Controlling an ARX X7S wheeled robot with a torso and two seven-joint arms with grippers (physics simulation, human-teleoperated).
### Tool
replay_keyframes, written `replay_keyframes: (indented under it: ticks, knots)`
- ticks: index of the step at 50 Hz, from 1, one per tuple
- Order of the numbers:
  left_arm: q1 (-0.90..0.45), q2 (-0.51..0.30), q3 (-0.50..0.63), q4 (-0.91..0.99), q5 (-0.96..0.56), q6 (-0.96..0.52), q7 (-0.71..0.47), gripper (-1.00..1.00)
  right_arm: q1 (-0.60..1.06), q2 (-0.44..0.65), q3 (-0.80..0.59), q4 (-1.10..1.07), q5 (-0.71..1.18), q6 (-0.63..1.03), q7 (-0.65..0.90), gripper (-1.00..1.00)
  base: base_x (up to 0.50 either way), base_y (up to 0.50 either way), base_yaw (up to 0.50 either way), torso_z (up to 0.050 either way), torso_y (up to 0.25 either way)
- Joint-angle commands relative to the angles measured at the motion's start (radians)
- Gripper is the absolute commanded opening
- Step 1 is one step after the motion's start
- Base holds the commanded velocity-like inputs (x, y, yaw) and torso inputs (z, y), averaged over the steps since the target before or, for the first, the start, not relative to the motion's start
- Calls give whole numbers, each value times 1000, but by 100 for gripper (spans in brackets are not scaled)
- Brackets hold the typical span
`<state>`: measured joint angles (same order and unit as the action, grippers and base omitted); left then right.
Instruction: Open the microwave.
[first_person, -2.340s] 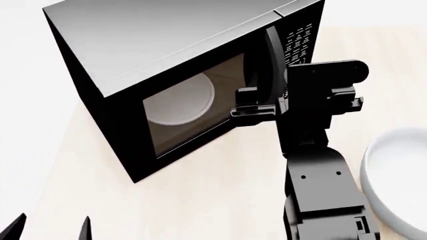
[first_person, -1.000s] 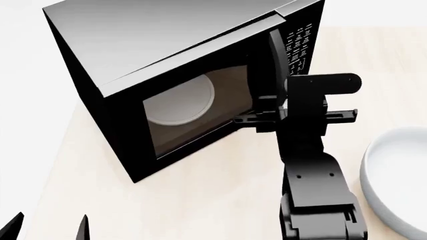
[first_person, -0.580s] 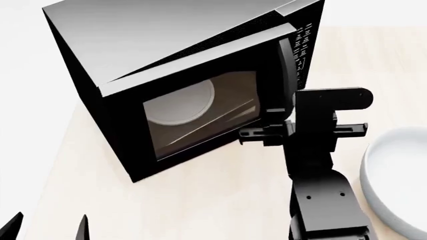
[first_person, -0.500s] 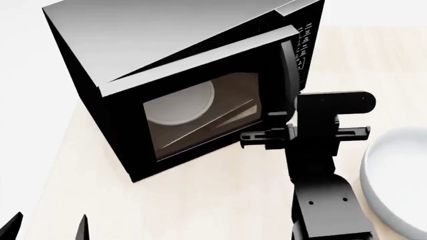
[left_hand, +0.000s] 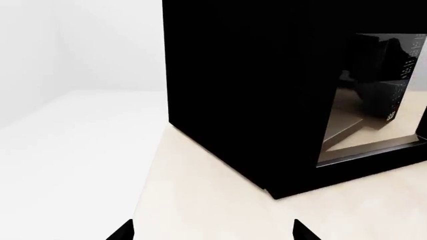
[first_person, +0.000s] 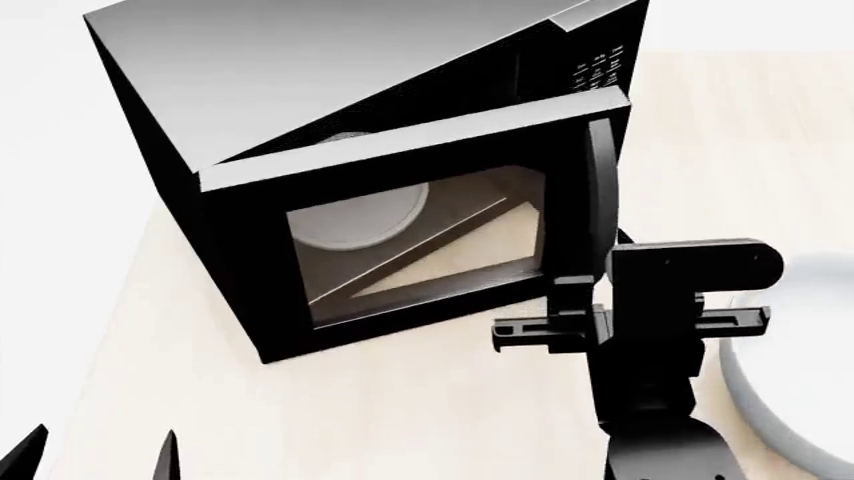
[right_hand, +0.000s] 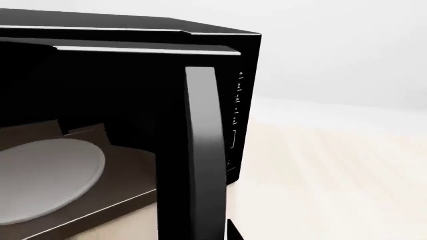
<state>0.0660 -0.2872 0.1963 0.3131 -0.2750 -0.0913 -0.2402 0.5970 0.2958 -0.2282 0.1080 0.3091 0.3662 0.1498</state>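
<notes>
The microwave is a large black box with a grey top, standing on the pale table. Its glass door stands partly open, swung out toward me, and the white turntable shows through it. My right gripper is shut on the lower end of the vertical black handle. In the right wrist view the handle fills the middle between the jaws of that gripper, with one fingertip showing beside it. My left gripper is open and empty at the front left, and also shows in the left wrist view.
A large white bowl lies on the table at the right, close to my right arm. The keypad sits right of the door opening. The table extends in front of the microwave.
The door has swung further open. My right gripper has pulled back toward me and a little to the right with the handle. The left arm has not moved.
</notes>
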Motion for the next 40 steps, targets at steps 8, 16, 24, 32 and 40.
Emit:
replay_keyframes:
  ticks: [8,16,24,32,40]
  knots:
    - [-1,-7,2,3,-6,2,-8,100,-102,23,-26,-265,115,9,-43,-100,0,0,0,2,4]
    - [-1,-9,6,4,-6,4,-10,100,-170,44,-17,-339,129,4,-32,-100,0,0,0,0,3]
    - [2,-11,14,6,-2,6,-13,100,-228,55,-7,-386,144,-8,-24,-100,0,0,0,1,4]
    - [-1,-13,13,4,-7,5,-16,100,-251,58,-7,-402,145,-22,-21,-100,0,0,0,1,3]
    - [-2,-16,14,7,-8,5,-21,100,-248,60,-17,-381,149,-25,-36,-100,0,0,0,0,3]
